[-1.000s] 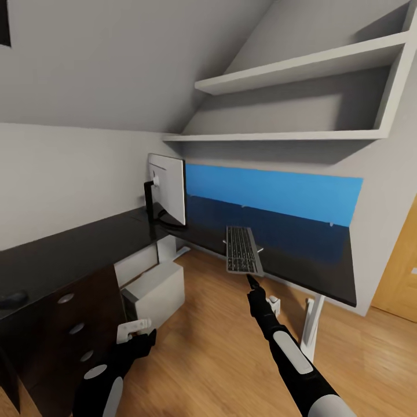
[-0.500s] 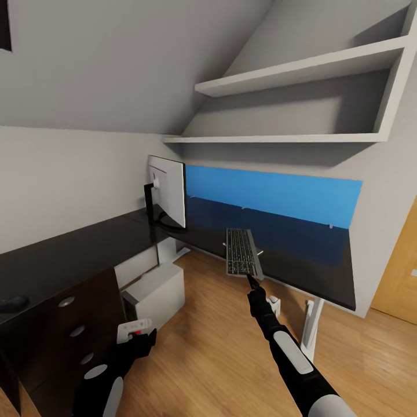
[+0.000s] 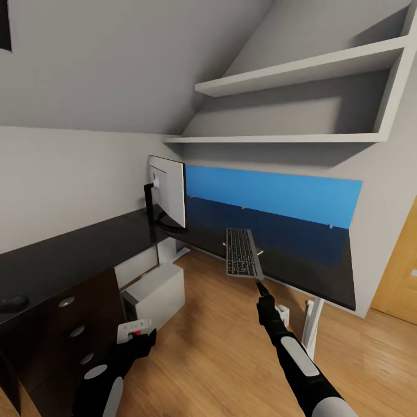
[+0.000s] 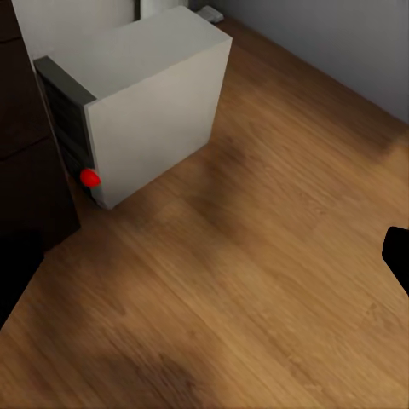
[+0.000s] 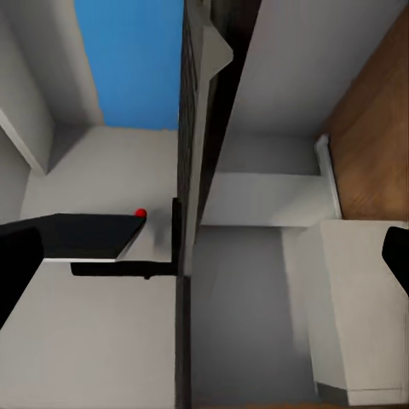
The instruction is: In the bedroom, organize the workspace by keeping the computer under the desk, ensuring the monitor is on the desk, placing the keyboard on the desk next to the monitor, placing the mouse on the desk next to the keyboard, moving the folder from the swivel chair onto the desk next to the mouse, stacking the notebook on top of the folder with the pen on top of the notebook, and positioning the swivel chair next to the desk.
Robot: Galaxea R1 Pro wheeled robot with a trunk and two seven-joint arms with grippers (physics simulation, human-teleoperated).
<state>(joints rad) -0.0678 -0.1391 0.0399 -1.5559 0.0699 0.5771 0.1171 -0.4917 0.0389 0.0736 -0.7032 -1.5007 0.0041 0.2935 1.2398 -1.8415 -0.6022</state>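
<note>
The black-topped desk (image 3: 69, 255) runs along two walls, with the monitor (image 3: 168, 197) standing in its corner. The keyboard (image 3: 242, 252) lies on the desk, its near end sticking out over the front edge. My right gripper (image 3: 260, 284) is just below that near end, by its right corner, and the right wrist view shows its fingers (image 5: 396, 256) wide apart, so it is open. The mouse (image 3: 13, 302) rests on the desk's left wing. The computer (image 3: 156, 292) stands on the floor under the desk, beyond my open left gripper (image 3: 139, 336).
Dark drawers with round knobs (image 3: 65, 299) fill the desk's left wing beside my left arm. A white desk leg (image 3: 311, 327) stands right of my right arm. White shelves (image 3: 301, 69) hang above the blue back panel (image 3: 272, 194). An oak door (image 3: 402, 272) is at the far right.
My right gripper has shifted right and slightly back from the middle of the keyboard's near end to its right corner. The keyboard and left arm have stayed put.
</note>
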